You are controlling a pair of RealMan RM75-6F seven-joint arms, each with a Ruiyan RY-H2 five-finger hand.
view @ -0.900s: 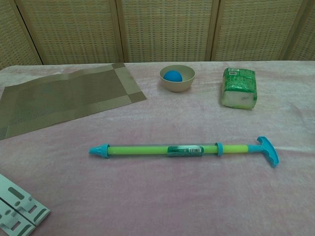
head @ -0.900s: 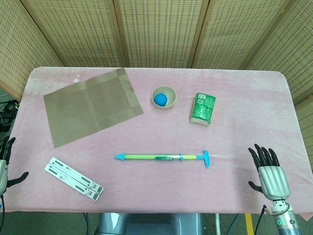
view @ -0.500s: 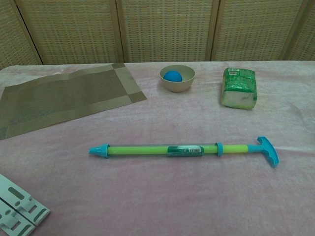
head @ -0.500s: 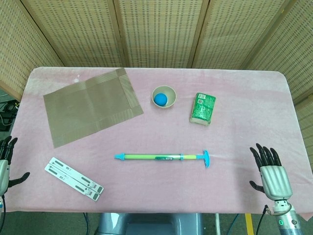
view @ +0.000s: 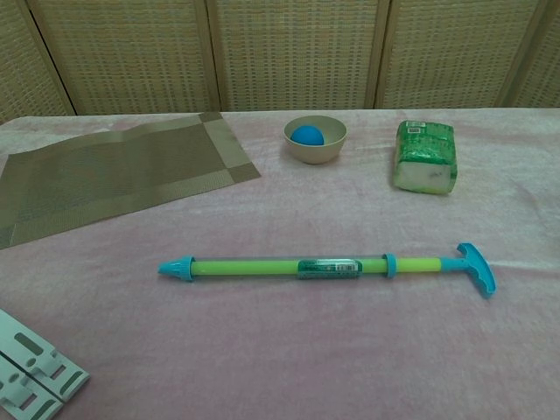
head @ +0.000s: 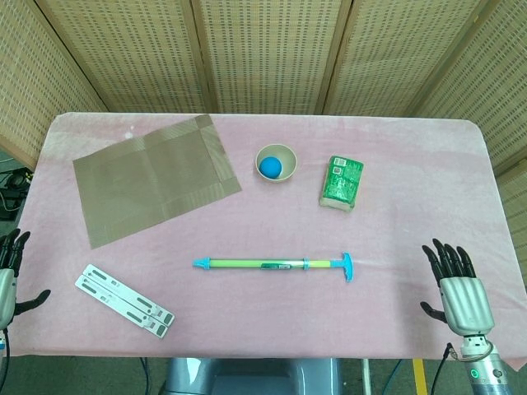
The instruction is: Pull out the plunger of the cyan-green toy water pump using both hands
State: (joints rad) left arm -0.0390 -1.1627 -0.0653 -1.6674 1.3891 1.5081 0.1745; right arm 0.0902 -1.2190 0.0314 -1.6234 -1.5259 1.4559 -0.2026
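Since the earlier frames the right hand [head: 461, 296] has slipped a little nearer the front right corner of the table [head: 412, 164], and the left hand [head: 8, 276] has stayed at the front left edge; nothing on the table has shifted. The toy water pump [head: 276, 264] lies flat and crosswise near the middle of the front half, its pointed cyan nozzle [view: 176, 269] toward the left edge and its T-shaped plunger handle [view: 475, 268] toward the right. Both hands are empty with fingers spread, well apart from the pump. Behind it, toward the back edge, a beige bowl [head: 275, 161] holds a blue ball [head: 269, 167], with a green packet [head: 341, 182] just right of it. A woven placemat [head: 152, 177] covers the back left area, and a white slotted bracket [head: 123, 300] lies near the front left corner.
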